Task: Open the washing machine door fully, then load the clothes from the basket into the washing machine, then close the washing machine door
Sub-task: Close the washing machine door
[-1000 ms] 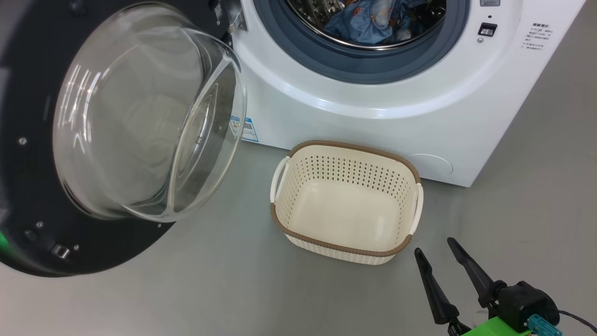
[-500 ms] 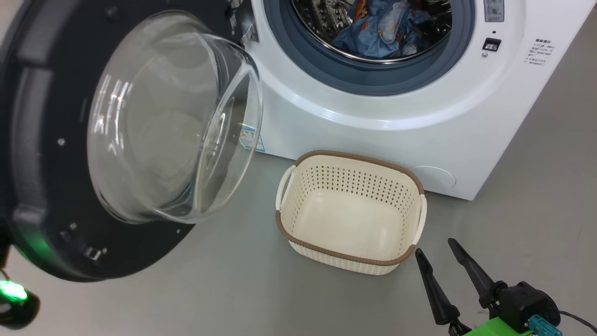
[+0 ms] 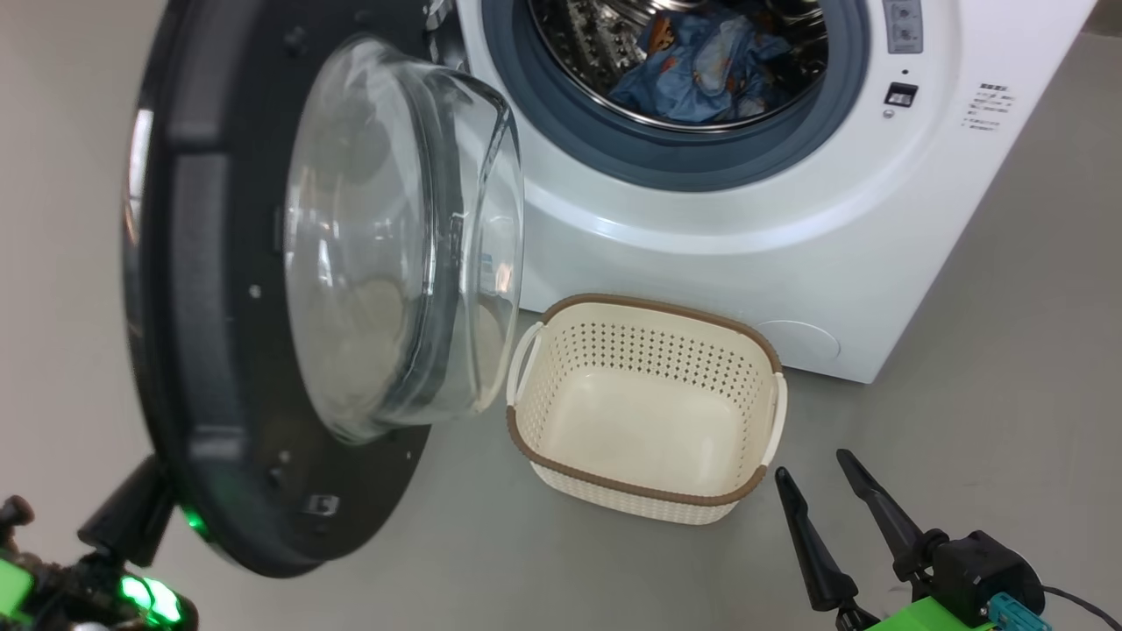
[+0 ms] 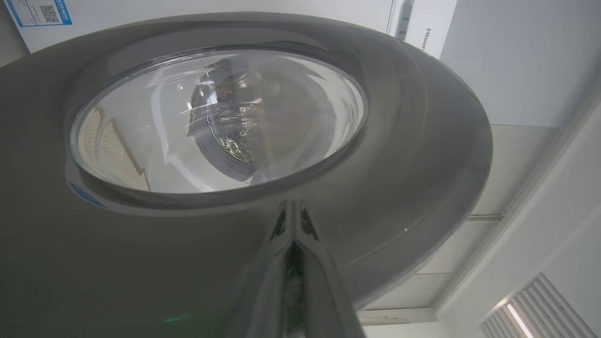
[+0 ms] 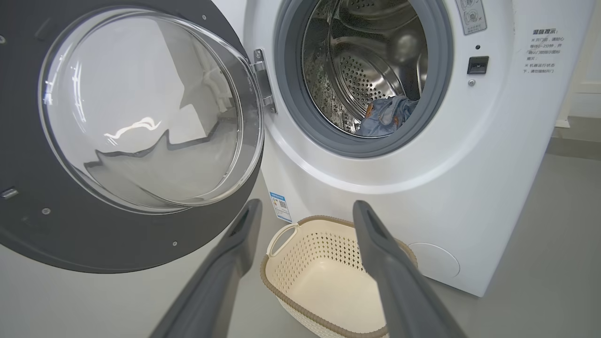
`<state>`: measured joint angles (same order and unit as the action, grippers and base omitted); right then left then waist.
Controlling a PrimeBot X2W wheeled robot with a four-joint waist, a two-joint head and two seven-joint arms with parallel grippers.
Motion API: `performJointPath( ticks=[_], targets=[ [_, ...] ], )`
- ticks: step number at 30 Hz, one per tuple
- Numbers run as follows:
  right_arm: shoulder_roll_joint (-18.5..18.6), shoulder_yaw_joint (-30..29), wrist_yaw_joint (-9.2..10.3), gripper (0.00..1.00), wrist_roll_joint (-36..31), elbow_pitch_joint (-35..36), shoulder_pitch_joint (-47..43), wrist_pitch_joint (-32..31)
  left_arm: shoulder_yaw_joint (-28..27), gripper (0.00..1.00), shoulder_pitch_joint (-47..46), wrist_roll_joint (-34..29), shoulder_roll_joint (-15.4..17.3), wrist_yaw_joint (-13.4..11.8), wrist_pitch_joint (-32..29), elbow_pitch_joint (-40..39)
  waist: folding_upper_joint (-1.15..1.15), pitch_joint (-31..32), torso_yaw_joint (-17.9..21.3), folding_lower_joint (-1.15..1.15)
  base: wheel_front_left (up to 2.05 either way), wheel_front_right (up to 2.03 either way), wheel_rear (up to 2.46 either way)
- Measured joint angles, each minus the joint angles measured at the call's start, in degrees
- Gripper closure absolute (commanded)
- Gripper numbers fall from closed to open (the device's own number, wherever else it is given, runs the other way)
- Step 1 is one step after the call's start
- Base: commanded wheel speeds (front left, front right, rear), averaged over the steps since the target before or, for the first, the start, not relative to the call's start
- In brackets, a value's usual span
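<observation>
Since the earlier frame the washing machine door [image 3: 219, 350] has swung in toward the washing machine [image 3: 701, 228], now only partway, and the left gripper [image 3: 140, 499] has come into view.

Head view: left gripper at the door's outer lower edge, on the side away from the machine; fingers [image 3: 131, 517] dark and close together, against the black rim. Door partly open, glass bowl [image 3: 394, 245] bulging toward the machine opening. The clothes [image 3: 692, 74] lie inside the machine's drum. The basket [image 3: 640, 307] sits empty on the floor [image 3: 526, 561], just in front of the machine. Right gripper [image 3: 813, 466] further out from the machine than the basket, near its corner but apart, fingers spread wide, holding nothing.

Left wrist view: the door's glossy outer face [image 4: 422, 141], which the other views do not show. Left gripper [image 4: 292, 220] fingers pressed together, tips on the rim just below the glass [image 4: 216, 117]. Drum visible blurred through the glass.

Right wrist view: right gripper [image 5: 305, 211] fingers wide apart, nothing between them, pointing at the machine front [image 5: 469, 188]. Basket [image 5: 324, 253] below, between the fingers, not touched. Clothes [image 5: 387, 117] low at the drum [image 5: 371, 61] front, well apart from the fingers. Door's [image 5: 117, 244] inner side left of the opening.
</observation>
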<state>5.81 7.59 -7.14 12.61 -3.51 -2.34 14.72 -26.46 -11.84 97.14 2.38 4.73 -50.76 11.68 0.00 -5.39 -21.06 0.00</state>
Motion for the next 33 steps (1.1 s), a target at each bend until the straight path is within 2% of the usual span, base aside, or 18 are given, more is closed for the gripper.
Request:
performJointPath(
  ticks=[7, 13, 21, 33],
  targets=[
    [-0.12, 0.1, 0.0, 0.0, 0.01, 0.02, -0.03, 0.0, 7.87, 1.0, 8.43, 4.49, -0.12, -4.17, 4.12, -15.22, 0.0, 0.47, 1.94, 0.0, 0.0, 0.0, 0.0],
    [-0.3, 0.16, 0.0, 0.0, 0.09, 0.03, -0.03, 0.0, 18.84, 1.0, 12.83, 6.55, -0.2, -4.13, 9.59, -22.19, 0.0, 0.79, 4.14, 0.0, 0.0, 0.0, 0.0],
    [-0.7, 0.16, 0.0, 0.0, 0.08, 0.07, -0.03, 0.0, 23.61, 1.0, 11.38, 4.42, -0.02, -2.12, 16.04, -19.81, 0.0, 0.58, 7.87, 0.0, 0.0, 0.0, 0.0],
    [-1.11, 0.04, 0.0, 0.0, 0.08, 0.18, -0.03, 0.0, 27.96, 1.0, 3.47, 3.43, 0.13, 0.74, 19.98, -12.32, 0.0, 0.0, 15.76, 0.0, 0.0, 0.0, 0.0]
  ],
)
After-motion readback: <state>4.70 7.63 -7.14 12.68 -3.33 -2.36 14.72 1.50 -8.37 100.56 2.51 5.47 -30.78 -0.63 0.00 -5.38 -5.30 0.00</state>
